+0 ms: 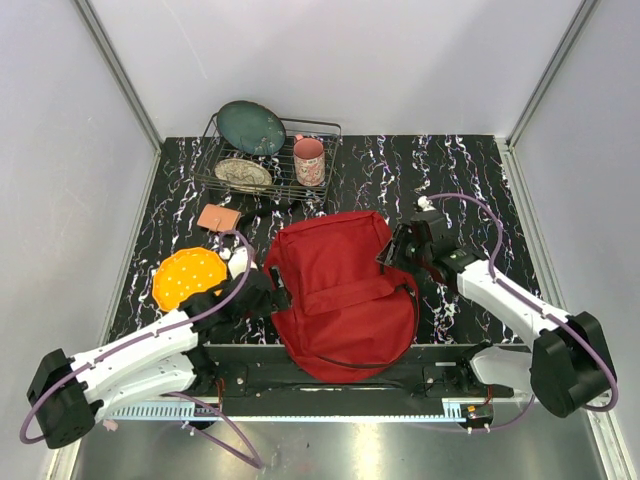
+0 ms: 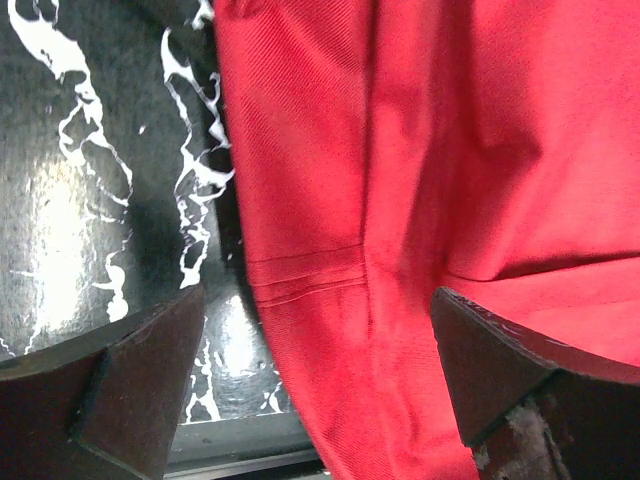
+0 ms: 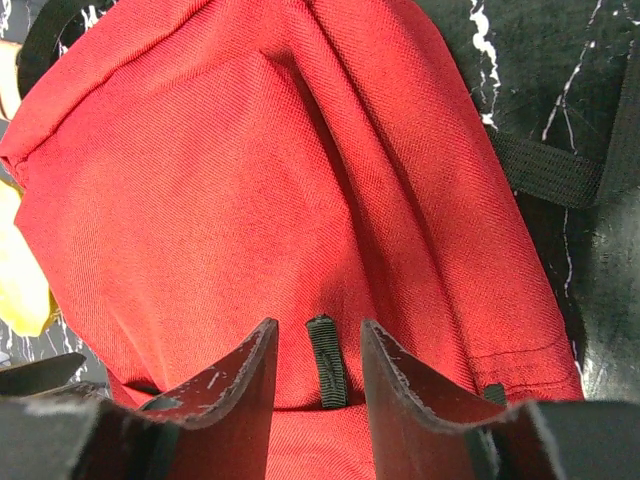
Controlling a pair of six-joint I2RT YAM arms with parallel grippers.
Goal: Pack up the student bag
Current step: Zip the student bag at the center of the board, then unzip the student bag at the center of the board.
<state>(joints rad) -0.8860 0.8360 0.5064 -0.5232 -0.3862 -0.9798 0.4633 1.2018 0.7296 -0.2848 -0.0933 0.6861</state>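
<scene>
Now the right gripper (image 3: pixel 315 335), fingers slightly parted, straddles a black tab (image 3: pixel 324 362) on the red student bag (image 1: pixel 340 290). The bag lies flat between both arms, its long axis running far-to-near. The left gripper (image 2: pixel 318 295), spread wide, brackets the bag's left edge.

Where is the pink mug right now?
In the top view, the pink mug stands at the right end of the wire dish rack at the far edge of the table, beyond the student bag.
</scene>
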